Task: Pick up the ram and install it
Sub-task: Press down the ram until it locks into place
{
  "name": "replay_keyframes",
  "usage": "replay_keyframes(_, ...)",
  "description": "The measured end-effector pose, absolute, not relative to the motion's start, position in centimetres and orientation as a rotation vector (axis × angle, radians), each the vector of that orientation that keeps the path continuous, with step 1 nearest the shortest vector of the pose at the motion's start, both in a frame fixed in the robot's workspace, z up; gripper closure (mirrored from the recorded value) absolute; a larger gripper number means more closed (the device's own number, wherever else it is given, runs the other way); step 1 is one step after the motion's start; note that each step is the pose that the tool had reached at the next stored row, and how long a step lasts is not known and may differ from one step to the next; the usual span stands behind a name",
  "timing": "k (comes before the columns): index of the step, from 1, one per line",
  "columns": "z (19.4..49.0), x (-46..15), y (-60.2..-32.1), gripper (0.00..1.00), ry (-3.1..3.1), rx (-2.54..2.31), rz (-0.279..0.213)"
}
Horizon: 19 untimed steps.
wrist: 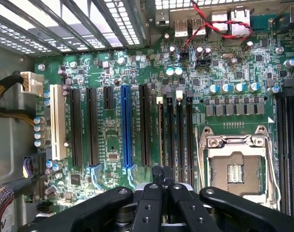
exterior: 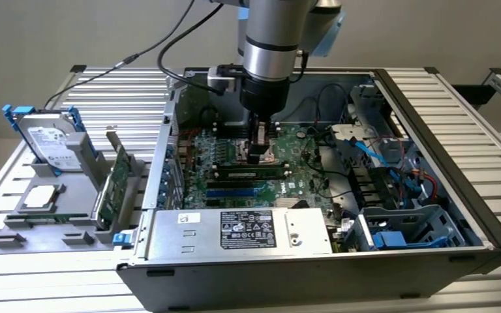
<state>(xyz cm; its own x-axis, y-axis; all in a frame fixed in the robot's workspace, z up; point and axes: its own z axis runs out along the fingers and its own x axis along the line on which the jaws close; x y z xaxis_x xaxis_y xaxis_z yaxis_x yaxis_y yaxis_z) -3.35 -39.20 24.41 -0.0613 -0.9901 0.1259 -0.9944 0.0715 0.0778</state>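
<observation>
The ram [exterior: 250, 173], a narrow green stick with dark chips, lies along the black memory slots [wrist: 178, 135] on the motherboard [exterior: 233, 189] inside the open computer case. My gripper [exterior: 259, 155] reaches straight down from the arm and hangs just over the far side of those slots. In the wrist view my gripper [wrist: 161, 176] is shut, its black fingers pressed together with nothing between them, right above the end of the slots. Whether the tips touch the ram I cannot tell.
A silver power supply [exterior: 242, 228] fills the case's near side, and drive bays with blue cables [exterior: 398, 195] are at the exterior view's right. Outside, a grey holder carries a hard drive [exterior: 50, 140], a green expansion card [exterior: 111, 186] and a processor [exterior: 42, 195]. The CPU socket [wrist: 236, 166] sits beside the slots.
</observation>
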Motion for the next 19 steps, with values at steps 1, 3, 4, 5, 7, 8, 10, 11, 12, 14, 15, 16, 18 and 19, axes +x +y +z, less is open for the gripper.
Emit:
replay_keyframes(1,24.41,-3.35,-39.2,0.89,-2.194,2.038,0.046)
replay_keyframes(3,24.42,-3.35,-39.2,0.89,-2.207,2.019,0.05)
replay_keyframes(4,24.43,-3.35,-39.2,0.89,-2.217,2.008,0.052)
replay_keyframes(5,24.42,-3.35,-39.2,0.89,-2.229,1.996,0.052)
replay_keyframes(7,24.41,-3.36,-39.19,0.89,-2.256,1.967,0.051)
replay_keyframes(8,24.41,-3.35,-39.19,0.89,-2.269,1.953,0.051)
replay_keyframes(10,24.41,-3.35,-39.2,0.89,-2.296,1.924,0.051)
replay_keyframes(11,24.41,-3.35,-39.2,0.89,-2.31,1.909,0.05)
replay_keyframes(12,24.41,-3.35,-39.2,0.89,-2.323,1.894,0.05)
replay_keyframes(14,24.41,-3.35,-39.2,0.89,-2.349,1.863,0.049)
replay_keyframes(15,24.41,-3.35,-39.19,0.89,-2.362,1.848,0.049)
replay_keyframes(16,24.41,-3.35,-39.2,0.89,-2.375,1.832,0.048)
replay_keyframes(18,24.42,-3.35,-39.2,0.89,-2.401,1.8,0.048)
replay_keyframes(19,24.41,-3.35,-39.2,0.89,-2.414,1.784,0.047)
